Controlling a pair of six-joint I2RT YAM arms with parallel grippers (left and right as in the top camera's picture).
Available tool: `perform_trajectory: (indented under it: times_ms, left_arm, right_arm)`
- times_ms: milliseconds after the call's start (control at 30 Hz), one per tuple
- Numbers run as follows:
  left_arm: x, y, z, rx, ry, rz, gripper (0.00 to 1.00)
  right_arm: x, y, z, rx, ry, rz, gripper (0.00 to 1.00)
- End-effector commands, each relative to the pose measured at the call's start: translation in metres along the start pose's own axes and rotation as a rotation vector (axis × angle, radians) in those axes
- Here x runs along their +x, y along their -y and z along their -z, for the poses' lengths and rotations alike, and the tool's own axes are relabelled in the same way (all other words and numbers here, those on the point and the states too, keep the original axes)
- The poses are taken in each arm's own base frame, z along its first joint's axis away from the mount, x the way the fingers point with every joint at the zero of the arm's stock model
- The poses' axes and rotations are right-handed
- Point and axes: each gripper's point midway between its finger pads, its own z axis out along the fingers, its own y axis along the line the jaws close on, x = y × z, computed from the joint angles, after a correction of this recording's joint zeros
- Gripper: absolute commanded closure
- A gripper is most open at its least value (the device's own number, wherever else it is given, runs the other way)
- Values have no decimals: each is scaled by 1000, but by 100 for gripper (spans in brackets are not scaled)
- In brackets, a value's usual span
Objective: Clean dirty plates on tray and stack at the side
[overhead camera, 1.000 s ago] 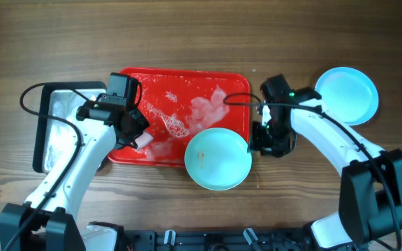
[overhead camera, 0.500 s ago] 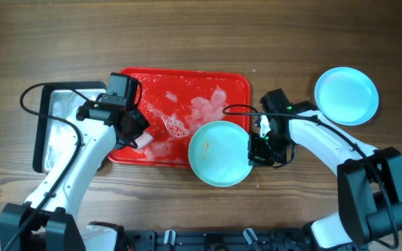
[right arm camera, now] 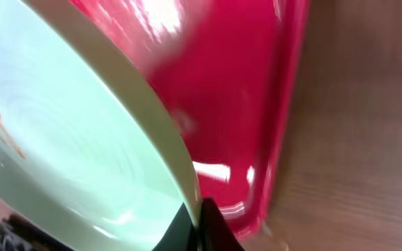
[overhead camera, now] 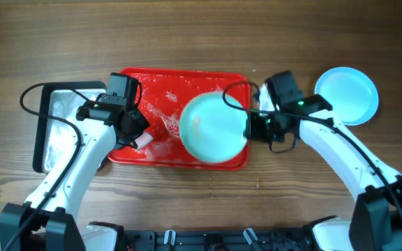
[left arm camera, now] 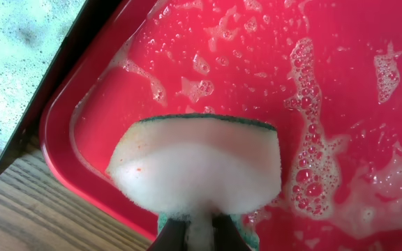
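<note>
Nearest, at the tray's [overhead camera: 180, 72] near-left corner: left gripper [overhead camera: 141, 140] clamped on sudsy sponge [left arm camera: 197, 171], over the soapy tray floor. Over the tray's right half: right gripper [overhead camera: 251, 127], jaws pinched on the rim of held plate [overhead camera: 213, 129], raised off the tray. Orange smears on its face, so prob. not yet scrubbed. Beyond the tray's far-right corner, on table [overhead camera: 47, 42]: side plate [overhead camera: 346, 95], looks clean; approx. one done. Third plate not in view. Held plate is round, no long axis; face up, tilted, gripped edge toward the tray's right end.
</note>
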Motion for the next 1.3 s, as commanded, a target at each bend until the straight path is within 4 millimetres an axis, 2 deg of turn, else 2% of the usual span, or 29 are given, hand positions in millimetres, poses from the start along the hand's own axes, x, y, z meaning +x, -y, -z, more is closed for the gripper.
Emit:
perform_trajectory:
  times_ms: [0, 100, 200, 333, 467, 633, 900, 1033, 1267]
  left_arm:
    - [-1, 1, -1, 7, -6, -49, 96]
    - [-1, 3, 0, 13, -8, -93, 96]
    - [-3, 7, 3, 30, -3, -123, 96]
    - [-13, 17, 15, 62, 28, -146, 96]
    - [-22, 26, 26, 90, 60, -166, 96]
    - [-25, 32, 29, 114, 70, -165, 96]
    - [-25, 67, 31, 241, 96, -202, 96]
    - [-16, 84, 23, 257, 90, -248, 96]
    - [15, 107, -17, 220, 13, -343, 96]
  right_arm:
    - [-37, -15, 11, 8, 149, 122, 96]
    - [-46, -21, 4, 48, 185, 175, 96]
    - [-45, -28, -10, 96, 164, 221, 96]
    - [-39, -35, -33, 122, 71, 233, 96]
    - [-32, -32, -50, 149, -61, 203, 96]
    - [-31, -31, -65, 156, -137, 175, 96]
    - [-22, -33, -103, 70, -216, 117, 96]
    - [-12, -31, -117, 40, -274, 94, 96]
    - [-13, -30, -118, 35, -274, 90, 96]
